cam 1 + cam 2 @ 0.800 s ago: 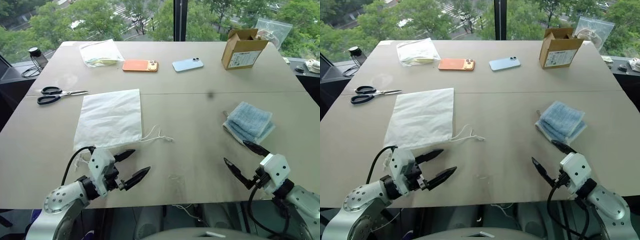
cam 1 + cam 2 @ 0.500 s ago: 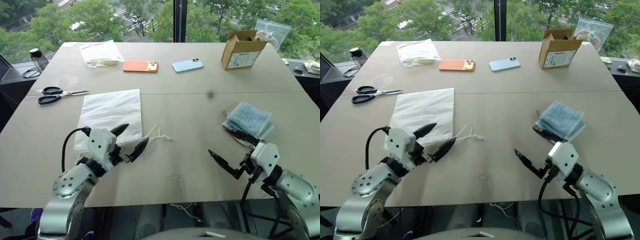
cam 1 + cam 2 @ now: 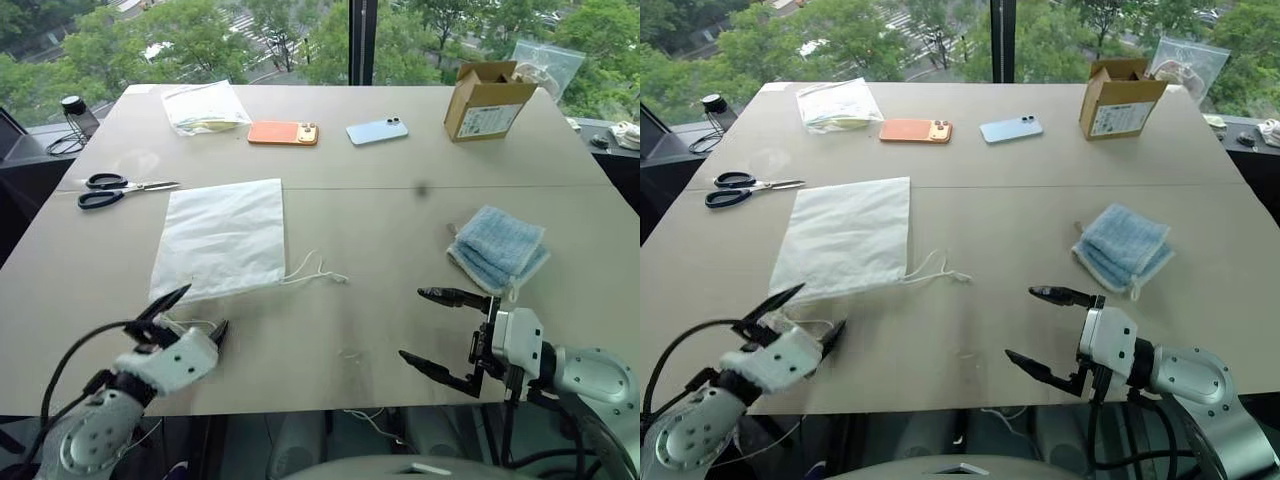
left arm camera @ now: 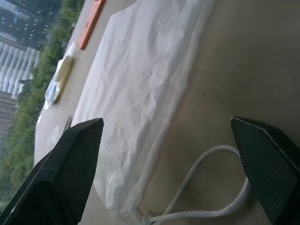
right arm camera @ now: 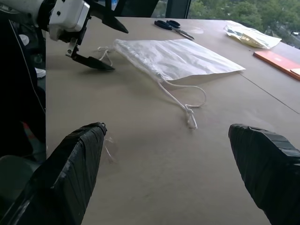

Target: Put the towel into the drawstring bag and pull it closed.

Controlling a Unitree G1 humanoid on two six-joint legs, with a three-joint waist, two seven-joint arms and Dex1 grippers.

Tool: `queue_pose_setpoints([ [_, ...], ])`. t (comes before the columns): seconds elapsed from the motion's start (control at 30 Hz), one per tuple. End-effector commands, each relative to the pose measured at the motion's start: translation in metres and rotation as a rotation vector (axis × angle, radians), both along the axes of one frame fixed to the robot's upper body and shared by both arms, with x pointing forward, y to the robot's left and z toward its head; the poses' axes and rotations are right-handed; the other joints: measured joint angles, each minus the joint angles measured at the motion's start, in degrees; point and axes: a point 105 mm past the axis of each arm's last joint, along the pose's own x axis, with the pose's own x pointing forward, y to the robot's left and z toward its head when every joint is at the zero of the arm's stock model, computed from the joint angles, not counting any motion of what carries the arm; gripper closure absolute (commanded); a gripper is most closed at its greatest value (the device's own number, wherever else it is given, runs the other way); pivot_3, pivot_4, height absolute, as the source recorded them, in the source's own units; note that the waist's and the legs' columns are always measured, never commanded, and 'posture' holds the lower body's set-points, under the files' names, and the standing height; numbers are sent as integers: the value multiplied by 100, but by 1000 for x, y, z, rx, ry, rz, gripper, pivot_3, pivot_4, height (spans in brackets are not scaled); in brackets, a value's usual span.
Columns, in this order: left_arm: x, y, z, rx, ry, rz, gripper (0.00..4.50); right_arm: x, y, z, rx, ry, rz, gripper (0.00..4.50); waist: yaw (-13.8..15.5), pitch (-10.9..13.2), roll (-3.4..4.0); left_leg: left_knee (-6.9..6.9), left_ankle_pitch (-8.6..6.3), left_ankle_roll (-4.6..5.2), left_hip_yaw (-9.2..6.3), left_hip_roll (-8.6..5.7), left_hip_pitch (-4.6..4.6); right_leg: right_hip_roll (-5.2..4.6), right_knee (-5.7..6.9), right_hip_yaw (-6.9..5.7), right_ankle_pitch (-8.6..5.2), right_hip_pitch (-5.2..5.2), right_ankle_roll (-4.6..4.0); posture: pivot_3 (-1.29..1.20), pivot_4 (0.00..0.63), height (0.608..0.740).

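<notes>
The white drawstring bag [image 3: 222, 235] lies flat on the left half of the table, its thin cords [image 3: 315, 270] trailing from the near right corner. On the right side rests the folded light-blue towel [image 3: 500, 245]. My left gripper [image 3: 190, 315] is open at the bag's near edge, a loop of cord [image 4: 197, 187] lying between its fingers on the table. My right gripper [image 3: 412, 324] is open near the front edge, left of and nearer than the towel, pointing toward the cords [image 5: 187, 101]. Nothing is held.
Black scissors [image 3: 120, 188] lie left of the bag. Along the far side are a clear plastic bag with yellowish contents [image 3: 205, 105], an orange phone [image 3: 282, 132], a blue phone [image 3: 377, 131] and an open cardboard box [image 3: 487, 100].
My left gripper drew back from the cords to the bag's near corner. The right gripper swung left, away from the towel, and turned toward the bag. Both stayed open.
</notes>
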Motion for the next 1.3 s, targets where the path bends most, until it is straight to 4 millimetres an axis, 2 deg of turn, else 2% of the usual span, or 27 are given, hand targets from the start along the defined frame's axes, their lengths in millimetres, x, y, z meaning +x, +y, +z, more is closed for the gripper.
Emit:
queue_pose_setpoints([
  [0.03, 10, 5, 6, 72, -74, 3, 30, -1, -1, 5, 9, -24, 2, 0, 5, 0, 1, 0, 0, 0, 0, 2, 0, 0, 0, -2, 0, 0, 0, 0, 150, 740],
  [0.27, 37, 6, 5, 88, -92, 26, 30, 3, -5, 5, 0, -24, -23, 0, -6, 0, 1, -3, 0, 0, 8, 7, 0, 10, 4, -2, 1, 1, 0, 0, 150, 740],
  [0.57, 56, 8, 7, 35, -75, 29, 30, 7, -2, 9, 10, -33, -46, 0, -11, -2, 2, -2, 0, 0, 5, 7, 7, 12, 12, -4, 2, 5, 0, 0, 150, 740],
  [0.6, 56, 7, 7, 26, -70, 26, 556, 7, -2, 9, 10, -33, -46, 0, -13, -1, 3, -2, 0, 0, 6, 8, 9, 13, 13, -3, 2, 6, 0, 0, 150, 740],
  [0.63, 57, 7, 6, 14, -66, 26, 873, 7, -2, 9, 11, -33, -49, 0, -19, -1, 3, -2, 0, 0, 7, 8, 9, 13, 13, -2, 2, 6, 0, 0, 150, 740],
  [0.73, 54, 4, 6, -38, -42, 3, 2193, 6, -2, 8, 9, -31, -53, 0, -41, -2, 2, -2, 0, 0, 11, 8, 7, 12, 10, 1, 2, 6, 0, 0, 150, 740],
  [0.83, 45, 5, 3, -102, 20, -18, 2193, 7, -3, 7, 8, -29, -56, 0, -50, -2, 2, -3, 0, 0, 12, 9, 7, 11, 10, 2, 3, 6, 0, 0, 150, 740],
  [0.93, 42, 9, 8, -90, 13, -21, 2193, 6, -3, 5, 6, -25, -55, 0, -45, -1, 3, -4, 0, 0, 11, 12, 8, 11, 10, 1, 2, 6, -1, 0, 150, 740],
  [1.3, 50, 11, 14, -46, -39, 11, 2193, 9, -1, 4, 9, -29, -46, 0, -36, -3, 0, -1, 0, 0, 11, 10, 8, 14, 11, 0, 2, 6, 0, 0, 150, 740],
])
